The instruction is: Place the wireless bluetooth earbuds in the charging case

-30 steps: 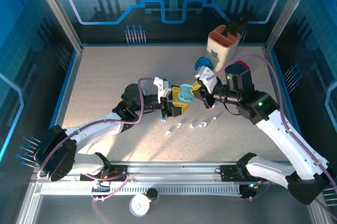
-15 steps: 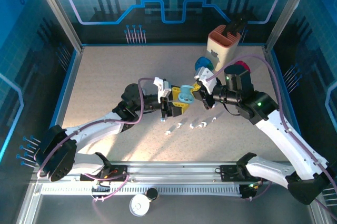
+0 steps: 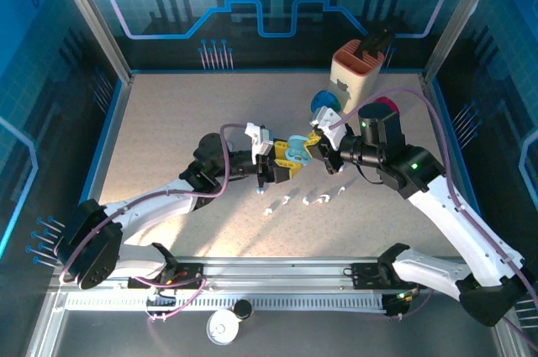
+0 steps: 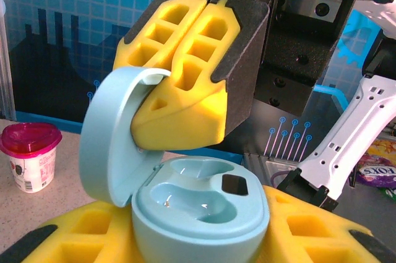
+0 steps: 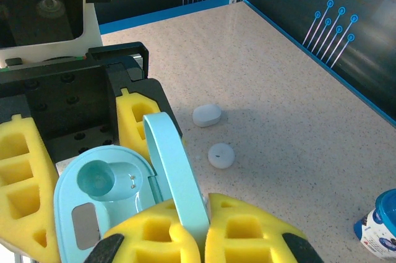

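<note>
My left gripper [image 3: 284,164] is shut on the base of a pale blue charging case [image 4: 201,204], whose two sockets are empty. Its lid [image 4: 108,133] stands open. My right gripper [image 3: 313,144] is shut, and its yellow fingertips [image 4: 179,120] pinch the lid [image 5: 176,173] between them. Its fingers [image 5: 247,235] sit at the bottom of the right wrist view, on either side of the lid's edge. Several tiny white earbuds [image 3: 315,198] lie in a row on the table below the case, from the left one [image 3: 270,207] to the right one [image 3: 340,191].
A beige holder [image 3: 356,72] stands at the back right, with a blue-capped cup [image 3: 324,105] in front of it and a magenta-lidded cup [image 4: 30,155] beside it. Two small white rounded pieces [image 5: 206,114] [image 5: 221,155] lie on the table under the grippers.
My right gripper has stayed still at the lid. The left gripper has just closed on the case in the same place.
</note>
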Tool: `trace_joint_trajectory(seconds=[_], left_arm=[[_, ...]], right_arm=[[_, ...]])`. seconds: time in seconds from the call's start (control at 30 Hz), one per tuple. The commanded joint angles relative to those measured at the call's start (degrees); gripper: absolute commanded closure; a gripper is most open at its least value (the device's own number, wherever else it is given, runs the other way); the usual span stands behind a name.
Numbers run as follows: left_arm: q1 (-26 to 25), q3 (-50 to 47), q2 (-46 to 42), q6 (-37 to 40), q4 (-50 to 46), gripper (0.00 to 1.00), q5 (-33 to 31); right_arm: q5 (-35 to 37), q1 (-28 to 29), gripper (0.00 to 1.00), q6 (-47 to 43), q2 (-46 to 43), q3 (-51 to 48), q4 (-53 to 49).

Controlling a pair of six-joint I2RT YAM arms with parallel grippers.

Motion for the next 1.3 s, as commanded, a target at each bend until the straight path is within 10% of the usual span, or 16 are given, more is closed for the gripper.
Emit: trace_joint_trajectory(seconds=[0.0, 0.17, 0.43, 0.83, 1.27], left_arm=[[-0.2, -0.5, 0.6, 0.1, 2.8, 0.64, 0.4], [-0.2, -0.9, 0.8, -0.1, 4.3, 0.64, 0.0], [0.5, -2.1, 0.3, -0.1, 6.3, 0.63, -1.4], [5.1, -4.9, -2.1, -1.8, 9.2, 0.63, -1.6], [13.5, -7.5, -4.6, -2.9, 12.6, 0.63, -2.8]], right_arm=[[-0.1, -0.6, 1.0, 1.0, -1.1, -0.5, 2.1], [-0.3, -0.8, 0.67, 1.9, -1.8, -0.5, 3.1], [-6.5, -4.6, 0.4, 8.5, -6.3, -1.7, 9.8], [-8.2, -21.3, 0.38, 38.7, -8.1, -11.9, 16.3], [-10.8, -13.2, 0.41, 44.7, 15.6, -12.7, 4.6]])
